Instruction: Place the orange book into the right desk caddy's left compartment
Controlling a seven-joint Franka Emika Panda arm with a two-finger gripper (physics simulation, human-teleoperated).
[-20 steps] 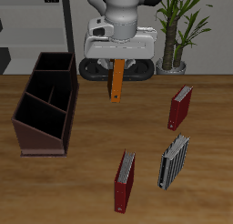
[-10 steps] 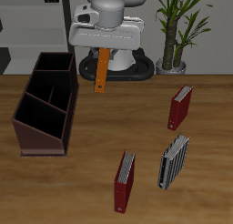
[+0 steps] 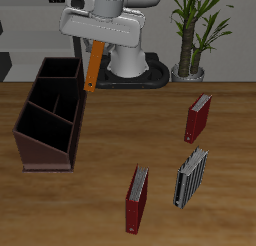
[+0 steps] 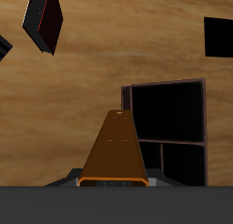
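Above the right desk caddy point(image 3: 48, 115), beside its back corner, your gripper point(image 3: 97, 42) clamped on the orange book point(image 3: 93, 68), book hanging tilted, clear of the caddy's rim.

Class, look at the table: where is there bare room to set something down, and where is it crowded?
Bare wood lies between the right desk caddy and the three books, and along the front edge below the caddy. It is crowded where the dark red book and black-and-grey book lie close; another dark red book sits behind.

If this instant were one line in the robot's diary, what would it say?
phase: carrying | gripper: shut on orange book | book: tilted, in air beside caddy | placed: not yet
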